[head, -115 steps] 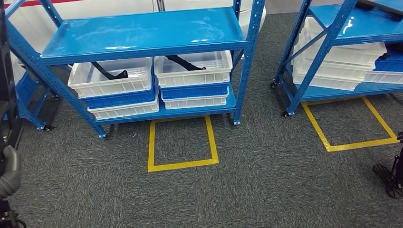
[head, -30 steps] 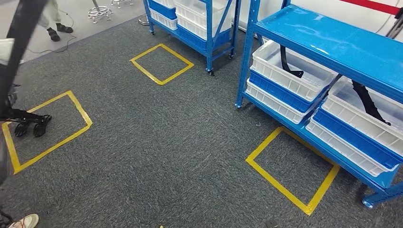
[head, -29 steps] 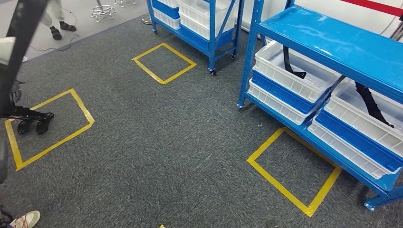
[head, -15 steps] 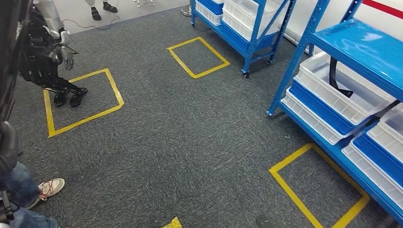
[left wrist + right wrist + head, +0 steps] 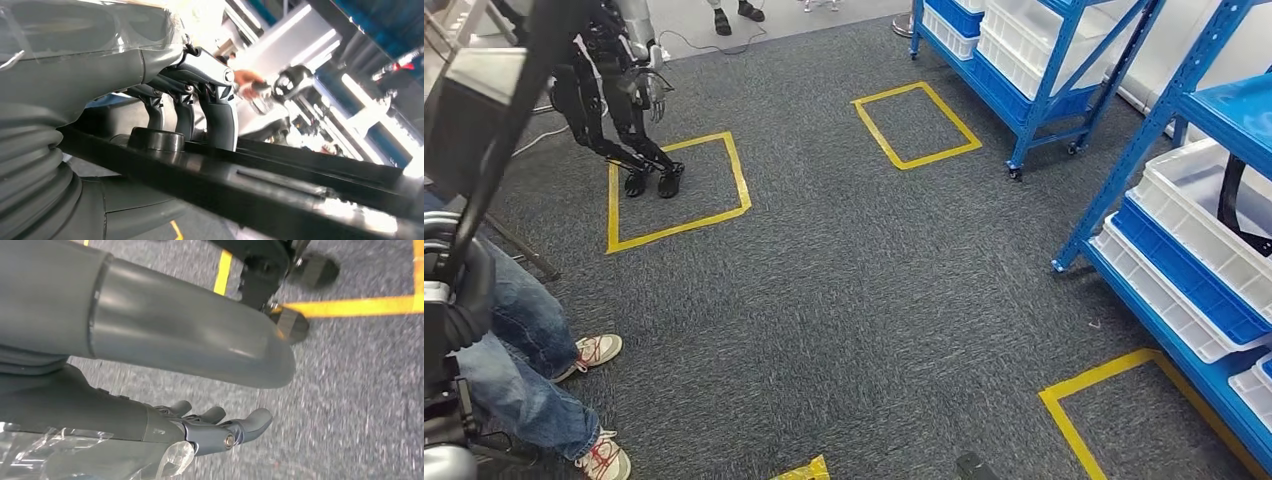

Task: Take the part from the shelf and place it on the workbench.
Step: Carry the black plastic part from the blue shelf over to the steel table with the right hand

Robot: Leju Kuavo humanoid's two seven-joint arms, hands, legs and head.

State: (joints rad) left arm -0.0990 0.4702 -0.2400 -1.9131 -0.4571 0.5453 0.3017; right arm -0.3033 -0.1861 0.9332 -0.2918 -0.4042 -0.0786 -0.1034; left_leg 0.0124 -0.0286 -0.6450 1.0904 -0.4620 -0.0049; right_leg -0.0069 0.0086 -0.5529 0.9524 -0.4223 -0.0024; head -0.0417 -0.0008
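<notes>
left hand: grips long black part | right hand: fingers apart, holding nothing | above grey carpet

Person's sneakers – second robot

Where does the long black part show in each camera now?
Head view: black part runs diagonally at upper left.
Left wrist view: across the frame, gripped by the left robot hand.
Right wrist view: not in it.
Shared landmark: yellow floor tape.
</notes>
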